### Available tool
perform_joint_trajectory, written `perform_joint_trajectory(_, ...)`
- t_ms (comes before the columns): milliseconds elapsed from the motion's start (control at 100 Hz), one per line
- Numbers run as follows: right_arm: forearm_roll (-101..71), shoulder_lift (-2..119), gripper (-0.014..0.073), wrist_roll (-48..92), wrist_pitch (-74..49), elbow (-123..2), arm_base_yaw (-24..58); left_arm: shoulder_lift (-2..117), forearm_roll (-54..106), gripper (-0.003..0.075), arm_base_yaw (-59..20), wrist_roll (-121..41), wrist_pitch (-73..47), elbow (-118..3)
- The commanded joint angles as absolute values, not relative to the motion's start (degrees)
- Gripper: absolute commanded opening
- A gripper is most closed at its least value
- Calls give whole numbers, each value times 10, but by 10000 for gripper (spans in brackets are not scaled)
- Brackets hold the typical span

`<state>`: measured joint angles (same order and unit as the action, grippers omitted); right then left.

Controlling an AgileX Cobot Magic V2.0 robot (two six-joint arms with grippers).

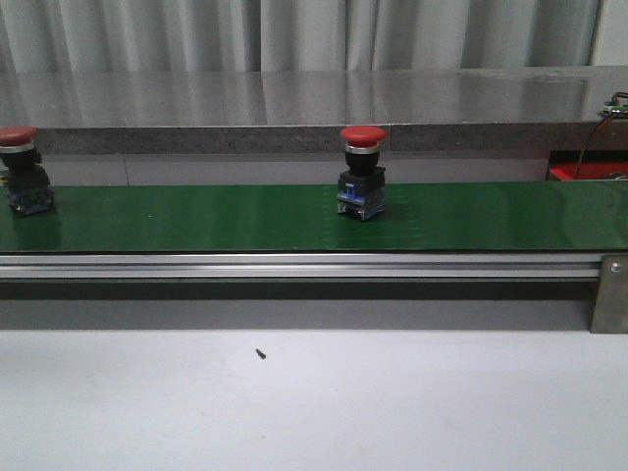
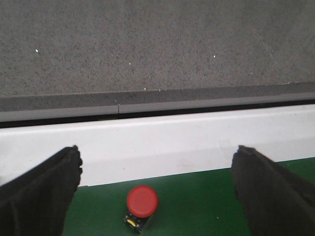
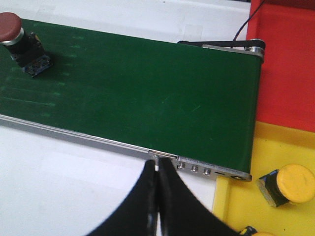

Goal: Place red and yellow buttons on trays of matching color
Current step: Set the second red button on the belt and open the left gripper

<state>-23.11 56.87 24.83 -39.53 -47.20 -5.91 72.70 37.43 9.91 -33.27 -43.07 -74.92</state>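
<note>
Two red-capped buttons stand on the green belt (image 1: 196, 218) in the front view, one at the middle (image 1: 362, 173) and one at the far left edge (image 1: 22, 169). In the left wrist view my left gripper (image 2: 157, 162) is open and empty above the belt, with a red button (image 2: 142, 202) standing between its fingers (image 2: 42, 196), apart from both. My right gripper (image 3: 157, 166) is shut and empty over the white table by the belt's near rail. A red button (image 3: 19, 42) shows far from it. A red tray (image 3: 290, 64) and a yellow tray (image 3: 275, 152) lie past the belt's end. Neither gripper shows in the front view.
A yellow button (image 3: 290, 184) lies in the yellow tray, and the edge of another (image 3: 253, 232) shows beside it. A metal rail (image 1: 294, 263) runs along the belt's near side with a bracket (image 1: 610, 292) at its right end. A grey ledge (image 1: 294, 108) runs behind the belt.
</note>
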Motion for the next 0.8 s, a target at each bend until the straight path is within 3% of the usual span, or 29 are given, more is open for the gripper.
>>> perform_joint_trajectory(0,-242,559,-69,255,-366,-491,-58,659,405,608,97,-360,-357,-707)
perform_joint_trajectory(120,-242,559,-69,255,-366,-491,-58,578,405,579,97,-387,-307,-606)
perform_joint_trajectory(270,-242,559,-69,255,-366,-491,-58,484,405,454,97,-390,-269,-487)
perform_joint_trajectory(580,-266,559,-69,255,-366,-491,-58,361,415,-21,97,-413,-256,-351)
perform_joint_trajectory(790,-273,559,-43,255,-339,-491,-58,348,420,-20,97,-413,-255,-338)
